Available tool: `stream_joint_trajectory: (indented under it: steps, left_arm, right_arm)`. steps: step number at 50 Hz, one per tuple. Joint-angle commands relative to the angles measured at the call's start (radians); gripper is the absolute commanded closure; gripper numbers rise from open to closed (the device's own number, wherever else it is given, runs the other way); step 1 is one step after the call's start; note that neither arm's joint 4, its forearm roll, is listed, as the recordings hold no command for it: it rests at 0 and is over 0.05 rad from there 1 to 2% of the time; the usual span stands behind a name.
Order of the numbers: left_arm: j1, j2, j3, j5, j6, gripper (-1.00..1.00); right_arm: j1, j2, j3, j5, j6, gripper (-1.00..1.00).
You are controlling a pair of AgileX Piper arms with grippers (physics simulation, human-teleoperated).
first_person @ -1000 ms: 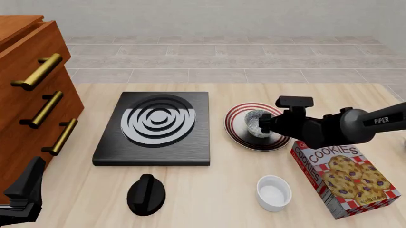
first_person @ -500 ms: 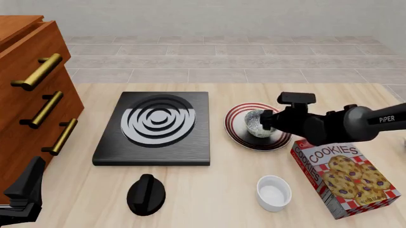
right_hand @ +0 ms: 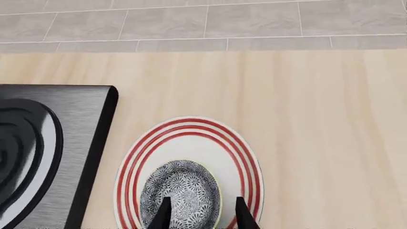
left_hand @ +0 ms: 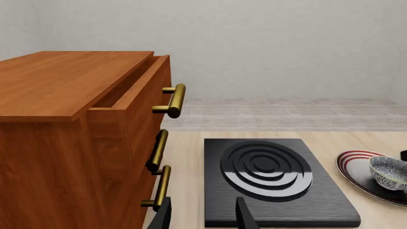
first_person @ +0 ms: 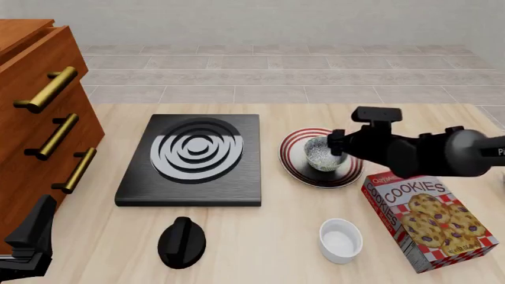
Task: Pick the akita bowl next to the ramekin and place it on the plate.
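The akita bowl is dark outside with a fine white speckly pattern, grey speckled inside. The plate is white with red concentric rings round the rim. The ramekin is plain white. The stove burner is black brushed metal with dark and silvery rings. The cookie box is red and white checks with choc-chip cookies printed on it. The bench is pale wood, the drawer cabinet reddish-brown with brass handles, and both tools, right and left, plus the knob, are black.
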Motion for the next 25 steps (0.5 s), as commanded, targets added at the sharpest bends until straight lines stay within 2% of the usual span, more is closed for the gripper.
stream_joint_trajectory:
  steps: [1,25]
  left_arm:
    - [0.0,0.0,0.0,0.0,0.0,-1.0]
    - [0.0,0.0,0.0,0.0,0.0,-1.0]
  right_arm:
    - [0.001,-0.048,0.018,0.013,0.002,-1.0]
    - [-0.007,-0.152,0.066,0.036,0.006,-1.0]
